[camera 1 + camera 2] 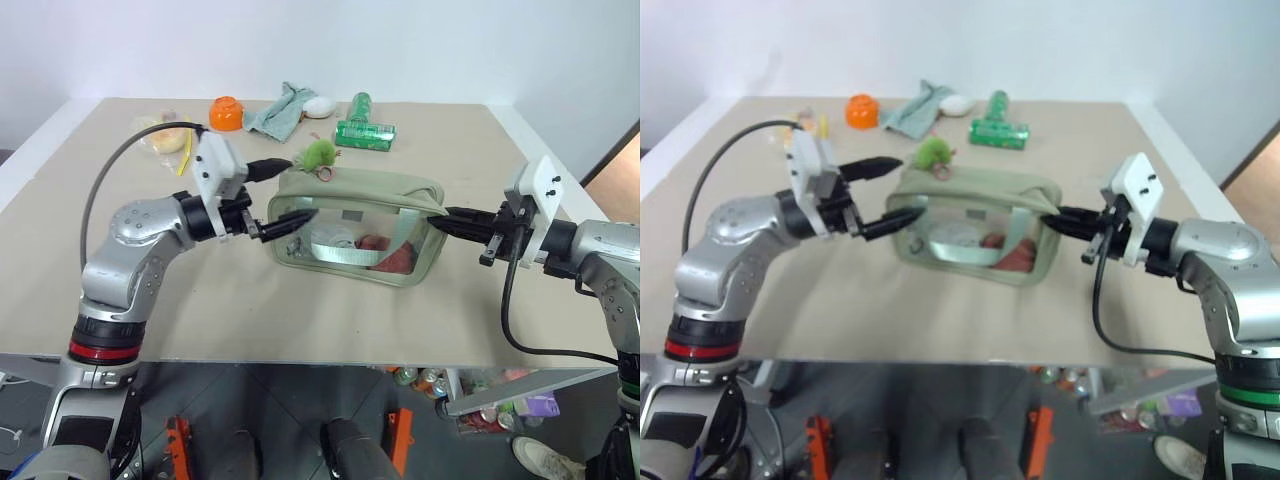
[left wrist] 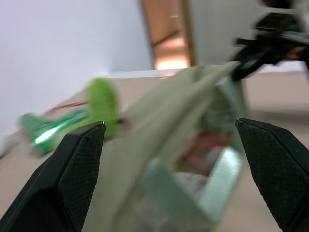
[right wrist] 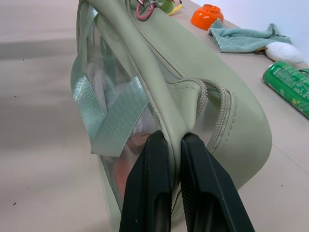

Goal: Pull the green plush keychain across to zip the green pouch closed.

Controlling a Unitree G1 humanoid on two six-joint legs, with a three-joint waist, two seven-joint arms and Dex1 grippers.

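Pouch (image 1: 355,228) of sage-green fabric sits near the middle of a beige table (image 1: 250,310), its clear front panel facing the robot and a green webbing strap (image 1: 345,255) hanging across that panel. Pale and reddish items show through the plastic. Keychain (image 1: 318,153), a lime-green fuzzy charm with a pinkish ring below it, rests at the pouch's top back corner on the robot's left end. At that same end the left gripper (image 1: 284,194) hangs with its 2 black fingers spread wide, 1 fingertip just beside the keychain and the other in front of the clear panel; it grips nothing. From the left wrist view the 2 fingers (image 2: 63,183) stand far apart with the pouch end between them. On the opposite end the right gripper (image 3: 175,142) has its fingers pressed together, pinching a fold of the pouch's fabric edge just beside the end of the zipper (image 3: 219,116). Along the far edge of the table lie an orange cup (image 1: 226,112), a teal cloth (image 1: 280,110), a white oval object (image 1: 320,106), two green cans, and a clear wrapped bundle with something yellow inside (image 1: 165,135) toward the far left.
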